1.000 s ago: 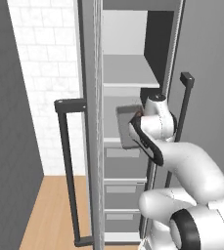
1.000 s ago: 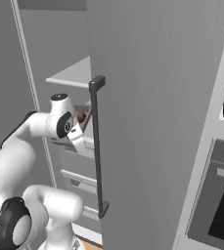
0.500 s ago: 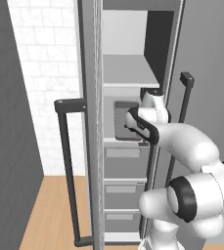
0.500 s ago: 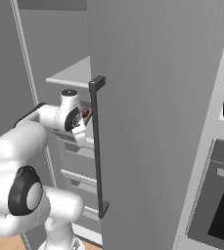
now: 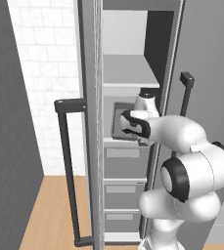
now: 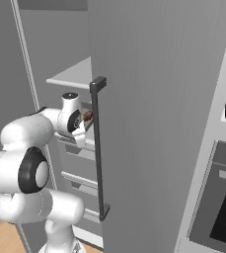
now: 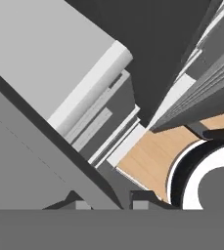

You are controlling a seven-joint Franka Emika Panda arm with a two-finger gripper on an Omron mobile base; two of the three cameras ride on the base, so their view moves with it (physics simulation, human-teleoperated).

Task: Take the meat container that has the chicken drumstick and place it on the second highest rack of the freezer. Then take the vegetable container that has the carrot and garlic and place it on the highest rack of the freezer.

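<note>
The grey meat container [image 5: 119, 122] hangs tilted inside the open freezer, just under the upper shelf [image 5: 128, 80]. In the right base view the brown chicken drumstick [image 6: 88, 116] peeks out of it beside the hand. My gripper [image 5: 133, 128] is shut on the container's wall. In the hand view that dark wall [image 7: 45, 141] runs diagonally down between the two finger tips, where my gripper [image 7: 108, 201] pinches it.
Grey drawers [image 5: 125, 161] stack up below the container. The left door's handle [image 5: 67, 171] and the right door's handle [image 6: 98, 148] flank the opening. An oven [image 6: 223, 197] stands to the right of the freezer. The wooden floor [image 7: 152, 158] lies below.
The hand has carried the container a little deeper into the freezer, and the elbow has swung up and closer behind it.
</note>
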